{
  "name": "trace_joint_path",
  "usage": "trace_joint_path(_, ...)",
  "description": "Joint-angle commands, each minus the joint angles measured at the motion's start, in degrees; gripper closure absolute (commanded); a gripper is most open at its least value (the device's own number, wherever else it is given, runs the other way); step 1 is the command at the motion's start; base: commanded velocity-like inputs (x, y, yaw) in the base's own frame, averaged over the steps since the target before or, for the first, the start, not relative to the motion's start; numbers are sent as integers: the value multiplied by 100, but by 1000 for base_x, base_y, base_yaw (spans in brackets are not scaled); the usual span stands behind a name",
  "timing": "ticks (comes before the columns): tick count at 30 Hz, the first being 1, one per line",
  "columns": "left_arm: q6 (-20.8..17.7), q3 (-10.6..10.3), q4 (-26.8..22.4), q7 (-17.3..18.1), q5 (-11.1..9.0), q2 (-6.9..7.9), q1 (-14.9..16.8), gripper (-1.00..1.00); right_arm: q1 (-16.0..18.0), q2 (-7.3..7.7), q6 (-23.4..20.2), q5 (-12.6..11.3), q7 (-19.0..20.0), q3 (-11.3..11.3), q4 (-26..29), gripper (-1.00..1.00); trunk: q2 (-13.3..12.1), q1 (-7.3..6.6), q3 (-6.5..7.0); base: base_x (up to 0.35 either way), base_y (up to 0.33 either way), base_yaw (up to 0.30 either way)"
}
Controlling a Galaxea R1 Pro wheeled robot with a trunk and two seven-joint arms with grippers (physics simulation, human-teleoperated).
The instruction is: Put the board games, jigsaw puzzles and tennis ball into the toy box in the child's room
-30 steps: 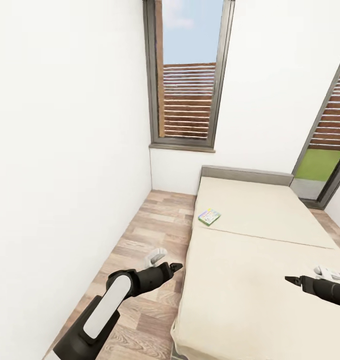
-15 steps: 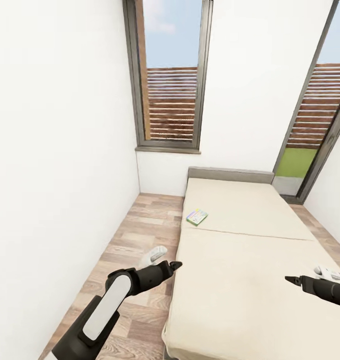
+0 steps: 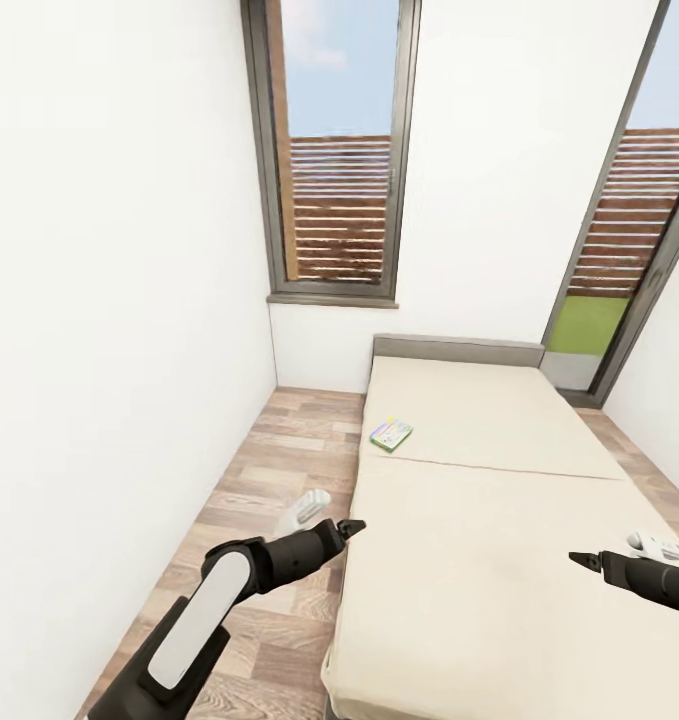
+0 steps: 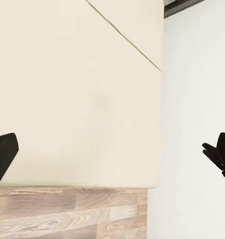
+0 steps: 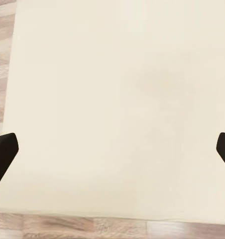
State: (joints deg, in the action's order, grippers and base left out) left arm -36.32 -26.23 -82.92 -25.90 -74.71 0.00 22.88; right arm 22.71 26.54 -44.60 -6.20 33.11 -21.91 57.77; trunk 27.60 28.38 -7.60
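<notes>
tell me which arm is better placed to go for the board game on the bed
Left, probably. The board game lies near the bed's left edge, and the left gripper hangs open on that side, roughly below it in the head view. The right gripper, also open, is over the far right.

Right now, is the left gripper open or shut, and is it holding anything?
Open and empty. In the left wrist view the left gripper has its two dark fingers at opposite edges, with only bed, floor and white wall between them.
</notes>
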Motion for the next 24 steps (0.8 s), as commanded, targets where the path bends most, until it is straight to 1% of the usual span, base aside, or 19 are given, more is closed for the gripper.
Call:
trace_joint_path(1, 4, -4, -25, -63, -66, 11, 0, -100, 5, 1, -49, -57, -15, -7, 3, -100, 53, 25, -30, 0, 0, -12)
trace_joint_path(4, 13, -4, -41, -69, -27, 22, -7, -100, 5, 1, -44, -55, -15, -7, 8, -100, 174, 91, -83, 0, 0, -8)
trace_joint_path(9, 27, 18, -39, -55, 127, 33, -15, -100, -9, -2, -12, -55, 37, -10, 116, -100, 374, 201, -172, 0, 0, -5)
trace_joint_path(12, 29, 22, -38, -55, 154, 35, -16, -100, -18, 2, -7, -53, 84, -11, 163, -100, 494, 267, -226, 0, 0, -3)
trace_joint_path(14, 32, 28, -36, -55, 193, 38, -17, -100, -52, 18, 5, -49, 233, -19, 259, -100, 575, 311, -262, 0, 0, -2)
trace_joint_path(15, 32, 28, -36, -55, 193, 38, -17, -100, -52, 18, 5, -49, 233, -19, 259, -100, 615, 333, -279, 0, 0, -2)
trace_joint_path(17, 34, 32, -34, -63, 217, 40, -18, -100, -93, 39, 31, -45, 435, -61, 356, -100, 695, 377, -315, 0, 0, -1)
trace_joint_path(18, 34, 32, -34, -63, 217, 40, -18, -100, -93, 39, 31, -45, 435, -61, 356, -100, 735, 399, -333, 0, 0, -1)
trace_joint_path(20, 35, 34, -33, -70, 234, 41, -19, -100, -144, 52, 79, -43, 634, -187, 464, -100, 815, 443, -369, 0, 0, 0)
trace_joint_path(21, 35, 34, -33, -70, 234, 41, -19, -100, -144, 52, 79, -43, 634, -187, 464, -100, 855, 465, -387, 0, 0, 0)
trace_joint_path(23, 36, 34, -43, -72, 243, 42, -19, -100, -192, 44, 139, -40, 801, -380, 598, -100, 936, 509, -423, 0, 0, 0)
trace_joint_path(24, 36, 34, -43, -72, 243, 42, -19, -100, -192, 44, 139, -40, 801, -380, 598, -100, 976, 531, -441, 0, 0, 0)
